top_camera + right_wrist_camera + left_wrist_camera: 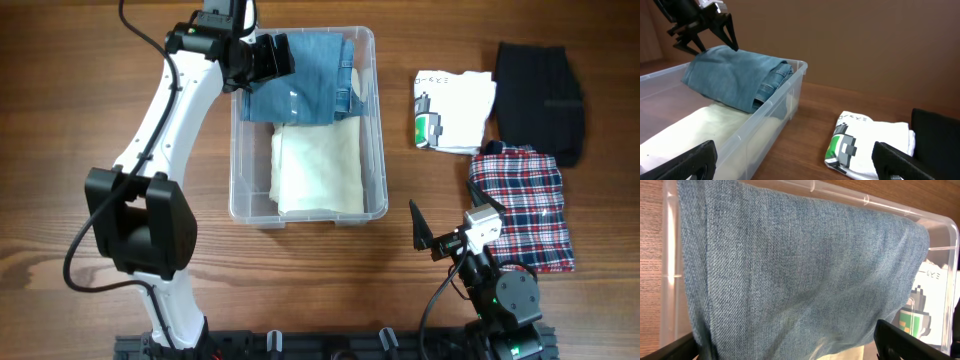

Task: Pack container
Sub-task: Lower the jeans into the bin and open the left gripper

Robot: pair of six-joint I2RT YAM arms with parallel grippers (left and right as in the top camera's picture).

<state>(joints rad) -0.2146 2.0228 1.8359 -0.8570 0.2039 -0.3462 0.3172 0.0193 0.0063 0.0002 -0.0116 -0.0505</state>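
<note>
**Overhead:** the left gripper point(280, 57) is standing open just over the jeans point(310, 85) at the container's point(381, 150) far end, gripping nothing. The container's long axis is running away from the robot. The right gripper point(445, 218) is hanging open and empty to the right of the container's near corner.

**Left wrist:** the fingers point(905, 342) are spreading wide above the jeans point(800, 270).

**Right wrist:** the fingers point(680, 160) are gaping, empty, beside the container point(785, 95).
</note>
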